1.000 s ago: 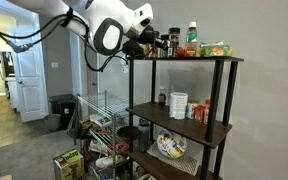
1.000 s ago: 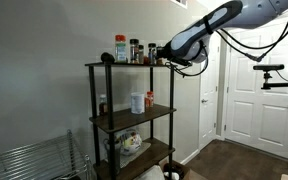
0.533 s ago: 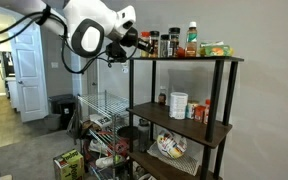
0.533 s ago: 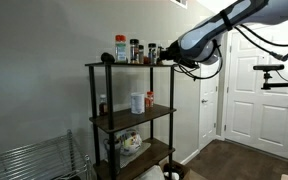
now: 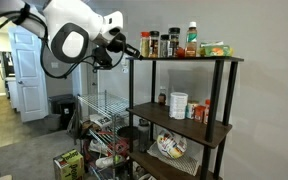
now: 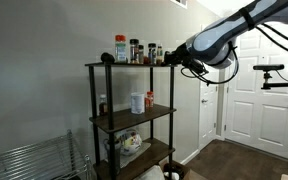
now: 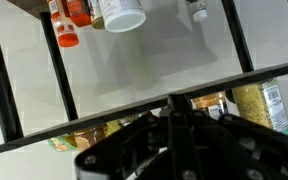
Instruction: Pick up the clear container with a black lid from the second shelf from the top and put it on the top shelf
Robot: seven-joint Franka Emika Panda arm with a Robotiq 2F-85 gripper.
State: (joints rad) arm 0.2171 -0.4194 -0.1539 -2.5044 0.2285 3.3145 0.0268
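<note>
The clear container with a black lid [image 5: 162, 98] is a small dark jar standing on the second shelf from the top [image 5: 220, 128], left of the white tub. It also shows in the other exterior view [image 6: 101, 103] and, upside down, in the wrist view [image 7: 197, 11]. My gripper [image 5: 134, 50] hangs in the air at the edge of the top shelf [image 5: 184, 59], level with it and touching nothing. It looks shut and empty in the wrist view [image 7: 171, 105]. It also shows in an exterior view [image 6: 172, 60].
Several black-lidded spice jars [image 5: 150, 44] and bottles line the top shelf. A white tub [image 5: 178, 105] and red-lidded jars [image 5: 202, 110] share the second shelf. A chrome wire rack [image 5: 99, 115] stands beside the unit. White doors [image 6: 254, 110] are behind the arm.
My gripper has drawn back sideways from over the end of the top shelf to its edge. The jars have not moved.
</note>
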